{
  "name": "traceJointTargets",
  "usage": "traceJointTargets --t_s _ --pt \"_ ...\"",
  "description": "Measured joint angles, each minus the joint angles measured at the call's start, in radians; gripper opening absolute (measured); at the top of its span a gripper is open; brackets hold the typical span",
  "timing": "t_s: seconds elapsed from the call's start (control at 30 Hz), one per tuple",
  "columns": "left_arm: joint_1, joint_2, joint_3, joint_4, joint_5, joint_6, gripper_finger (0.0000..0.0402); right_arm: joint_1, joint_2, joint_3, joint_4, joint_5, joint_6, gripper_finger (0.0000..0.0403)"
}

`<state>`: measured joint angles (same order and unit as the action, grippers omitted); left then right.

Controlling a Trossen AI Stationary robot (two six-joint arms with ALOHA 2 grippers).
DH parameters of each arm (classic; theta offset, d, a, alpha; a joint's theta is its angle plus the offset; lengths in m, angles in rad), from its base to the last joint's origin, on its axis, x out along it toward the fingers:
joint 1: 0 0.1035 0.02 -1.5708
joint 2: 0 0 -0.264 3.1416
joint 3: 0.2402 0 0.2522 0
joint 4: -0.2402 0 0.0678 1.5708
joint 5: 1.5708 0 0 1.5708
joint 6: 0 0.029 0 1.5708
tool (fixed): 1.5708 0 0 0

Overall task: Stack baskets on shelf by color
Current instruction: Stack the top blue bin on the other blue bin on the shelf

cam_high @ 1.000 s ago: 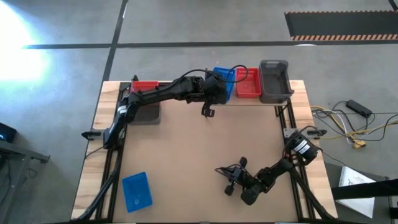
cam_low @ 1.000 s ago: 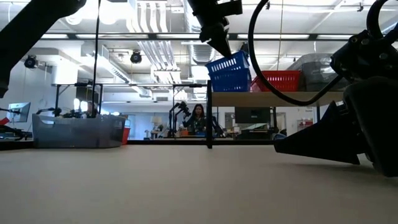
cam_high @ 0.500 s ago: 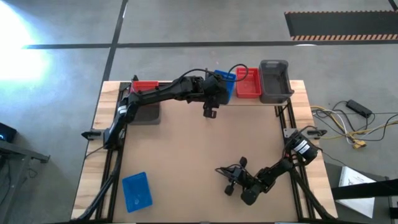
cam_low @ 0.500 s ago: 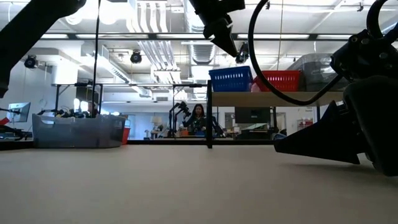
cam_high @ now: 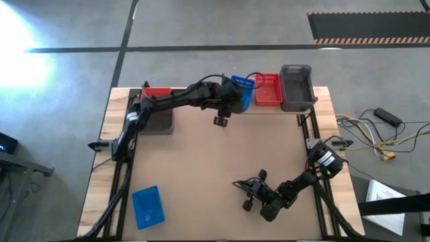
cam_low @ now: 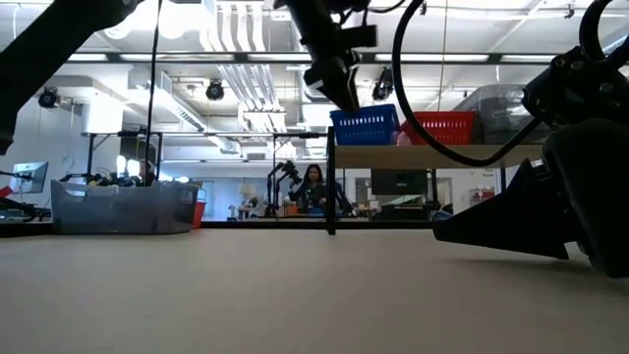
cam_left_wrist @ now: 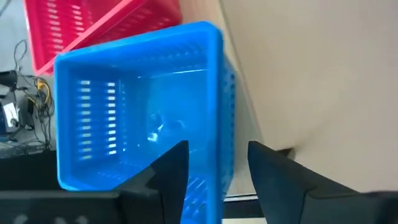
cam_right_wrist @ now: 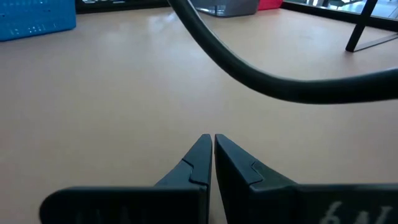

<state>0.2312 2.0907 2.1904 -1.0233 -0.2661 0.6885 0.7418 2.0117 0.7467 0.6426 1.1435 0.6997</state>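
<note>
right hand [cam_high: 247, 197]: lower centre of the high view, parked low over the counter [cam_high: 201, 161]; fingers [cam_right_wrist: 198, 158] pressed together, holding nothing.
blue baskets: 2. One lies alone at the lower left of the high view [cam_high: 147, 205], near the counter's front corner. The other [cam_high: 242, 91] stands on the shelf at upper centre.
left hand [cam_high: 221, 119]: upper centre of the high view, just beside the shelved blue basket. Fingers [cam_left_wrist: 171, 168] spread and gripping nothing; the basket's near wall shows between and beyond them.
red baskets: 2. One on the shelf [cam_high: 267, 89], between the blue and the grey one. One at the upper left [cam_high: 156, 93], partly under the left arm.
grey baskets: 2. One at the shelf's right end [cam_high: 296, 87]. One at the upper left [cam_high: 154, 122], just in front of the red one, partly covered by the arm.
shelf [cam_high: 269, 109]: upper right of the high view, along the counter's far edge; carries three baskets in a row: blue, red, grey.
low view only: shelf board raised on a black post [cam_low: 331, 192], blue basket [cam_low: 364, 125] standing level on it, left hand raised at its left; a person [cam_low: 313, 187] far back in the room.
left wrist view only: perforated floor of the blue basket [cam_left_wrist: 140, 106], red basket [cam_left_wrist: 93, 25] touching its far side.
high view only: full count and layout.
</note>
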Motion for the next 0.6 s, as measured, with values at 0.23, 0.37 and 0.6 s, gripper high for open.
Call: traceJointTargets --t_s 0.23,0.37,0.6 --pt "0.004 0.003 -0.050 0.094 0.003 -0.002 0.0079 0.001 0.000 0.000 0.000 0.000 0.000 0.0013" --pt "0.001 0.000 -0.047 0.116 0.004 -0.021 0.0032 0.001 0.000 0.000 0.000 0.000 0.000 0.0013" --pt "0.001 0.001 -0.024 0.126 0.042 -0.092 0.0009 0.000 0.000 0.000 -0.001 0.000 -0.001 0.0013"
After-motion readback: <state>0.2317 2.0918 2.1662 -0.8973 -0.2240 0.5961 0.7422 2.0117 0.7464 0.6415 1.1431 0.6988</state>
